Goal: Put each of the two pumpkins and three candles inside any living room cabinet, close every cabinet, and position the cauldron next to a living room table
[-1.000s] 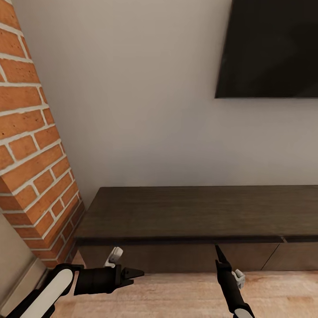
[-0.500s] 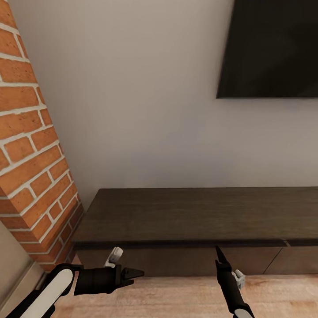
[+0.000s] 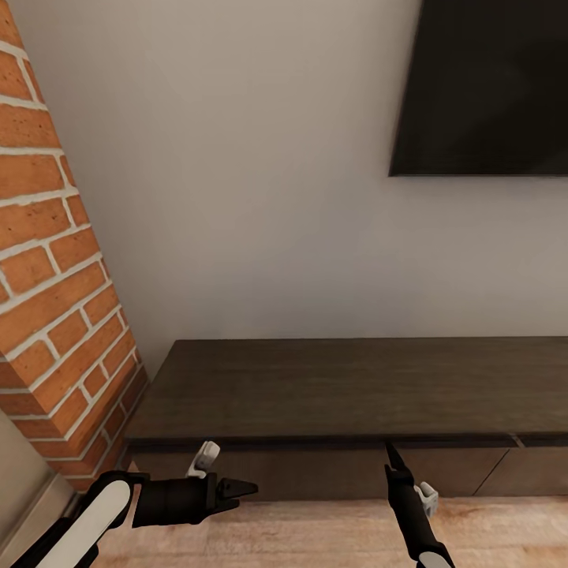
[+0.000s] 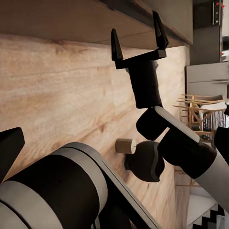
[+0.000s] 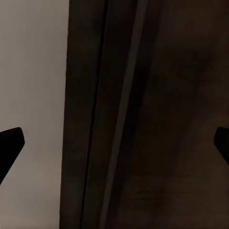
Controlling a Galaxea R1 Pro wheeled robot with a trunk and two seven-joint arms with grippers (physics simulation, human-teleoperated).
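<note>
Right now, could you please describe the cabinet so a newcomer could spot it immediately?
Find the black screen on the pale wall; the cabinet runs long and low beneath it. It is dark brown wood with flat handleless fronts, unlike the orange brick column beside it.

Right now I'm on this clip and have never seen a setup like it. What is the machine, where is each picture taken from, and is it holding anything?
This is a simulated wheeled robot with two arms, each ending in a two-fingered hand. The large picture comes from a camera on its head, looking down over both arms: the left hand and the right hand reach toward a long, low, dark wood cabinet against a pale wall. Its drawer fronts look shut. A dark screen hangs above it, and a brick wall stands on the left.

The other two pictures come from cameras near each hand. The left wrist view looks across the wooden floor at the right hand, whose fingers are spread with nothing between them. The right wrist view faces the cabinet close up. Whether the left hand is open, I cannot tell.
</note>
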